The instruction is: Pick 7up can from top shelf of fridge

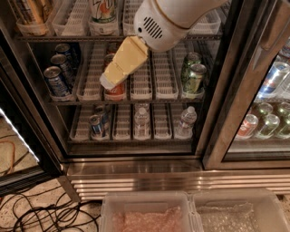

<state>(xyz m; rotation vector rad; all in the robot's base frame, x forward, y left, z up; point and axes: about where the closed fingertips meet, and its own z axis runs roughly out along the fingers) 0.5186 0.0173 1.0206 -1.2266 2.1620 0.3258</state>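
Note:
The 7up can (103, 9), whitish with green lettering, stands in a white lane tray on the top shelf (68, 38) of the fridge (213, 118), at the upper edge of the view, left of centre. Its top is cut off by the frame. My gripper (108, 82), cream-coloured below a white arm housing (167, 20), hangs in front of the second shelf. It is below the 7up can and slightly to its right, and covers part of a red cola can (117, 91). The gripper holds nothing that I can see.
Blue cans (56, 80) stand at the left of the second shelf and green-gold cans (194, 74) at its right. Water bottles (142, 121) and a blue can (96, 126) are on the rack below. A closed glass door (267, 113) is at the right. Cables (45, 213) lie on the floor. Plastic bins (145, 210) are in front.

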